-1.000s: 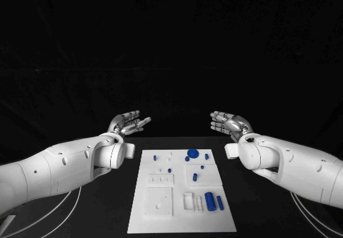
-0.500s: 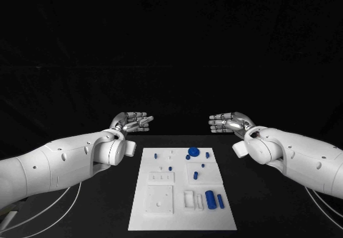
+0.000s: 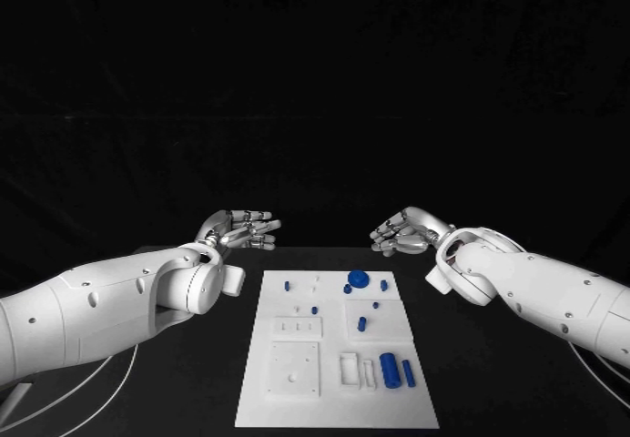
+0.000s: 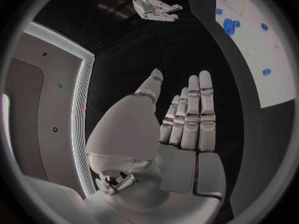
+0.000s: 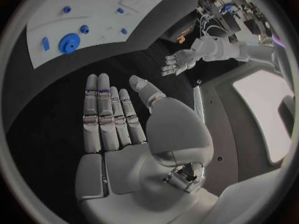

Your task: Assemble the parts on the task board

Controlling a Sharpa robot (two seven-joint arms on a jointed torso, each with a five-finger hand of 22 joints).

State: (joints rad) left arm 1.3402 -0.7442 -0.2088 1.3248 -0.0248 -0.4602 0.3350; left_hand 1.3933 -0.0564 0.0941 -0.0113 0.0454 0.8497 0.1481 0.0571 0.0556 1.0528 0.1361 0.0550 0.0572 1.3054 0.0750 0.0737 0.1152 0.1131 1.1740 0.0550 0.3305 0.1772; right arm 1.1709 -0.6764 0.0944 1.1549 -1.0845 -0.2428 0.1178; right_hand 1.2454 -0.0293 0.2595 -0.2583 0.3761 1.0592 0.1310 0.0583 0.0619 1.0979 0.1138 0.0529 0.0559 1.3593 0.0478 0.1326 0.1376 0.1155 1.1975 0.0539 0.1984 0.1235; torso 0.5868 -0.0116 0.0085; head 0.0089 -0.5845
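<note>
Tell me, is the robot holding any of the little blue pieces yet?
No. The left robot hand and the right robot hand hold nothing, fingers apart. The blue parts sit on the white task board.

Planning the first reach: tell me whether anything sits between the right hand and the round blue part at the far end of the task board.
Nothing visible does. The right hand hovers with nothing in it above bare black table just beyond the task board. The round blue part lies uncovered, and the left hand is off to the other side.

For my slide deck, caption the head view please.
Both robot hands, left and right, hover open beyond the task board.
</note>
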